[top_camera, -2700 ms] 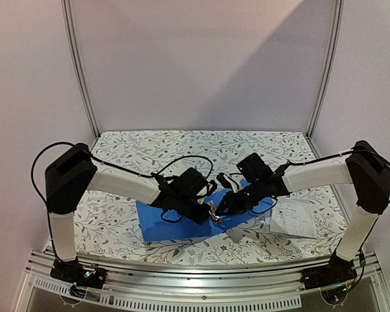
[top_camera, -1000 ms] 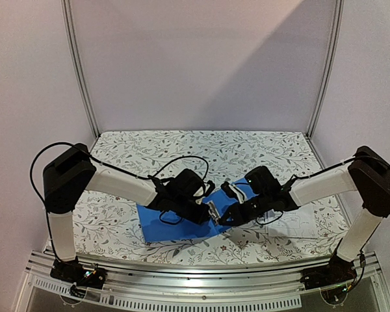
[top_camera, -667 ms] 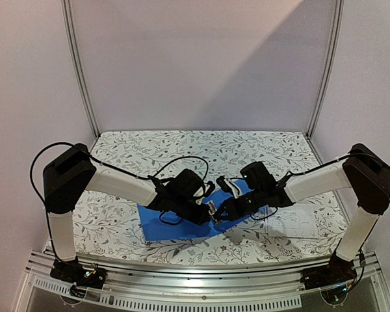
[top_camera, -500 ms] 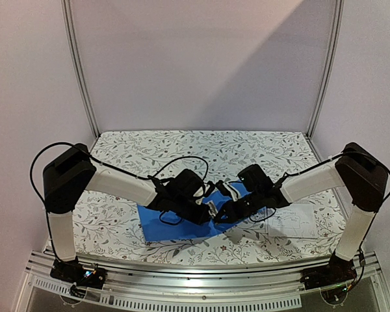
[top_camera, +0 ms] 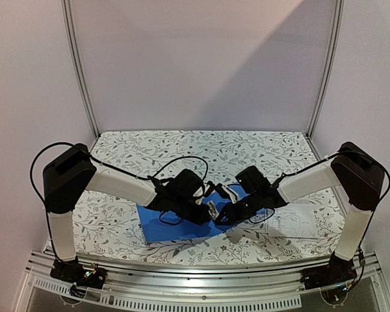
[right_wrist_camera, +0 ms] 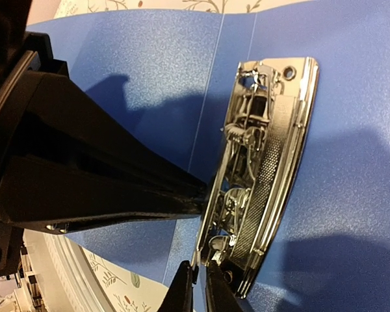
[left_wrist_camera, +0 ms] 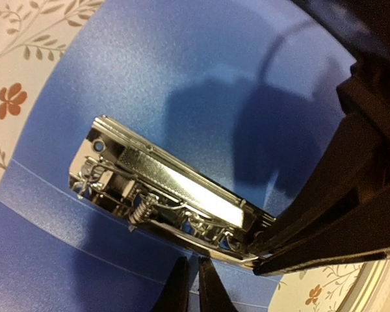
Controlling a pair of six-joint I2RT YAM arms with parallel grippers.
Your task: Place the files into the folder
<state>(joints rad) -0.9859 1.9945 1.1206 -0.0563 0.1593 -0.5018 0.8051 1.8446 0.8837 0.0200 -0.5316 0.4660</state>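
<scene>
Meeting at metal clip [right_wrist_camera: 260,156] of open blue folder [top_camera: 161,227] on tabletop [top_camera: 114,218]: left gripper [top_camera: 211,209] pressed together against it, right gripper [top_camera: 222,215] pinching its end. Right of folder, files [top_camera: 298,221]; we judge them floppy, liftable by edge.

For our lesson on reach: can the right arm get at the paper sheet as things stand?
Probably yes: the paper sheet lies uncovered beside that arm; the right gripper must first leave the metal clip of the blue binder.

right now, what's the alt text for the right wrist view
A shiny metal clip mechanism sits on the open blue binder. The right jaws, almost closed, meet its near end from the bottom edge; the left jaws reach its edge from the left.
</scene>
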